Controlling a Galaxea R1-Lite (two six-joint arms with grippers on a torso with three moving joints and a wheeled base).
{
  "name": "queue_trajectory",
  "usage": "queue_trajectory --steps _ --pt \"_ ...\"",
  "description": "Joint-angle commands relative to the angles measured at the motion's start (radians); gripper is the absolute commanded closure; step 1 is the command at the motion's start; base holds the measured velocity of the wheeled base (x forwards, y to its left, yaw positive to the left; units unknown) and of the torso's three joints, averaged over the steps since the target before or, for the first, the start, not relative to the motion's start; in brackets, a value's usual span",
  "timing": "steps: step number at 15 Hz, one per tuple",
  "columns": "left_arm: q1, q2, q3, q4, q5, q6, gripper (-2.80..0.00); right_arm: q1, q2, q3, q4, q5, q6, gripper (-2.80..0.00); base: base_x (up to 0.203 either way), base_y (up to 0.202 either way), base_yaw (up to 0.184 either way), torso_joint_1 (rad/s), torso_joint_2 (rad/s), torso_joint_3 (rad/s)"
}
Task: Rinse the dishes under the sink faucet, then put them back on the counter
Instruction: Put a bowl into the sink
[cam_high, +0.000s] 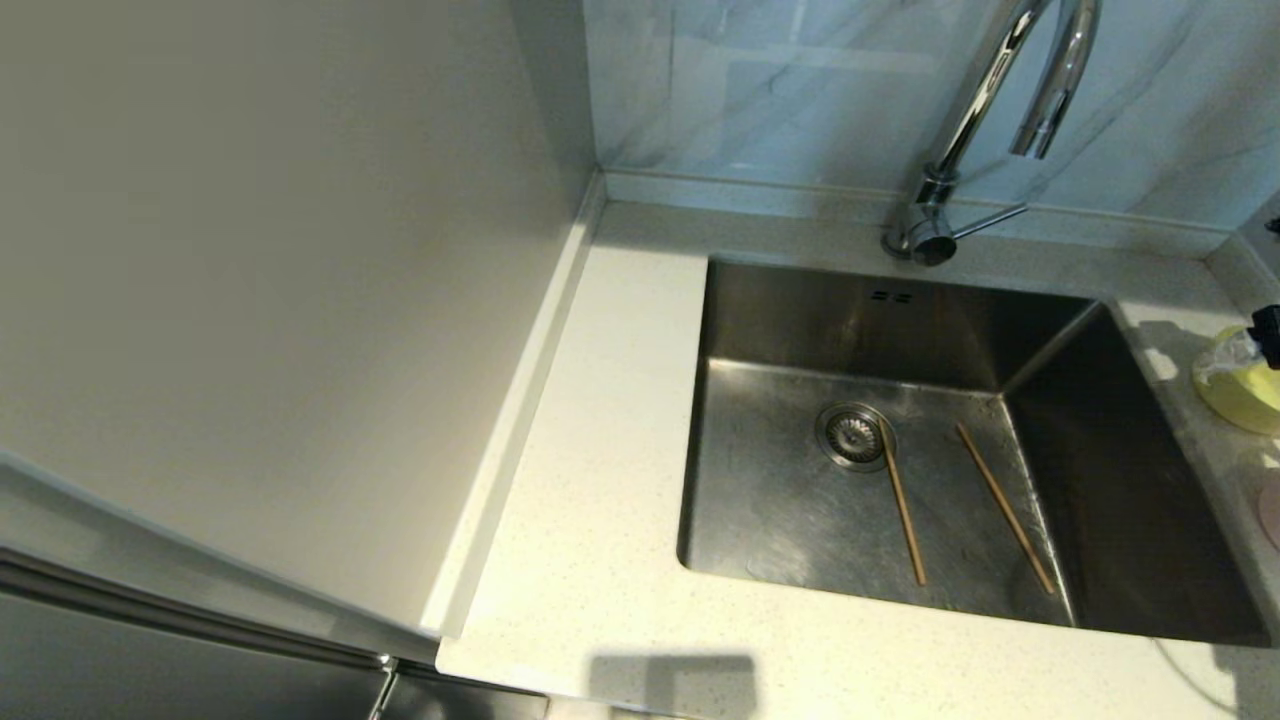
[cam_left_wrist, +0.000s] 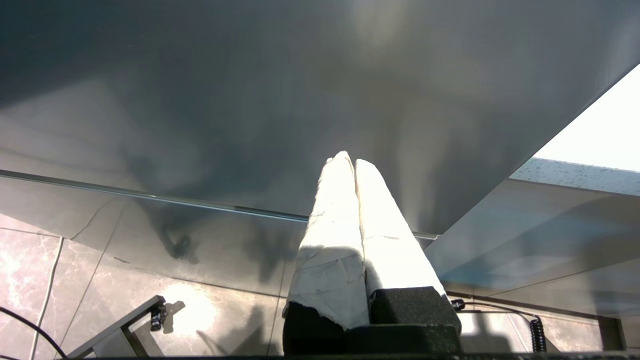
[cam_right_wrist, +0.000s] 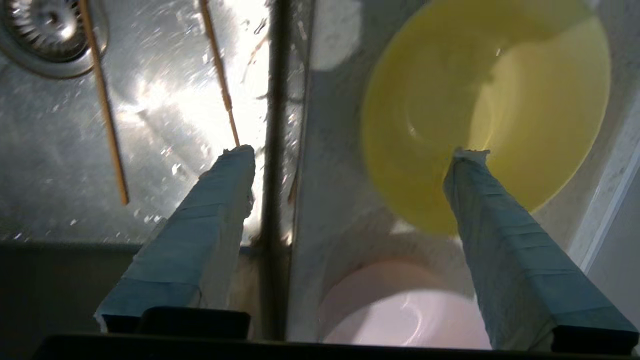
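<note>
On the floor of the sink (cam_high: 780, 480), two thin brown wooden chopsticks (cam_high: 903, 505) lie apart from each other; one has its far end touching the round drain strainer (cam_high: 853, 435), the other rests nearer the sink's right wall. Both run roughly front to back. The chrome faucet (cam_high: 975, 130) rises behind the sink, its spout curving over the basin.

Right of the sink, on the speckled counter (cam_high: 590, 560), sits the yellow-green bowl (cam_right_wrist: 485, 105), round, smooth and upright. The pale pink bowl (cam_right_wrist: 400, 310) stands just beside it on the counter, nearer the robot.

Above the sink's right rim hangs the right gripper (cam_right_wrist: 350, 155), its jaws spread wide and holding nothing. One finger (cam_right_wrist: 220, 200) is over the sink by the nearer chopstick; the other is over the yellow-green bowl's hollow. Whether that finger touches the bowl cannot be told.

Away from the sink, the left gripper (cam_left_wrist: 354, 162) is parked by a dark cabinet panel (cam_left_wrist: 250, 100), its wrapped fingers pressed together on nothing.
</note>
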Motion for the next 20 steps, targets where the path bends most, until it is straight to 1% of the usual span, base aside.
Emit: queue_trajectory --steps 1,6,7,10,14,20 --pt "0.0 -0.003 0.0 0.0 0.001 0.0 0.0 0.001 0.042 0.0 -0.031 -0.025 -0.002 -2.8 0.0 0.0 0.0 0.0 0.0 0.0" --pt "0.0 -0.003 0.0 0.0 0.001 0.0 0.0 0.001 0.071 0.0 -0.041 -0.047 -0.025 -2.8 0.0 0.0 0.0 0.0 0.0 0.0" --pt "0.0 -0.003 0.0 0.0 0.001 0.0 0.0 0.001 0.071 0.0 -0.041 -0.048 -0.032 0.0 0.0 0.0 0.0 0.0 0.0 0.0" --pt "0.0 -0.003 0.0 0.0 0.001 0.0 0.0 0.002 0.07 0.0 -0.043 -0.051 -0.056 0.0 0.0 0.0 0.0 0.0 0.0 0.0" --pt "0.0 -0.003 0.0 0.0 0.001 0.0 0.0 0.017 0.062 0.0 -0.054 -0.05 -0.059 0.0 0.0 0.0 0.0 0.0 0.0 0.0" --pt "0.0 -0.003 0.0 0.0 0.001 0.0 0.0 0.113 0.031 0.0 -0.113 -0.051 -0.06 0.0 0.0 0.0 0.0 0.0 0.0 0.0"
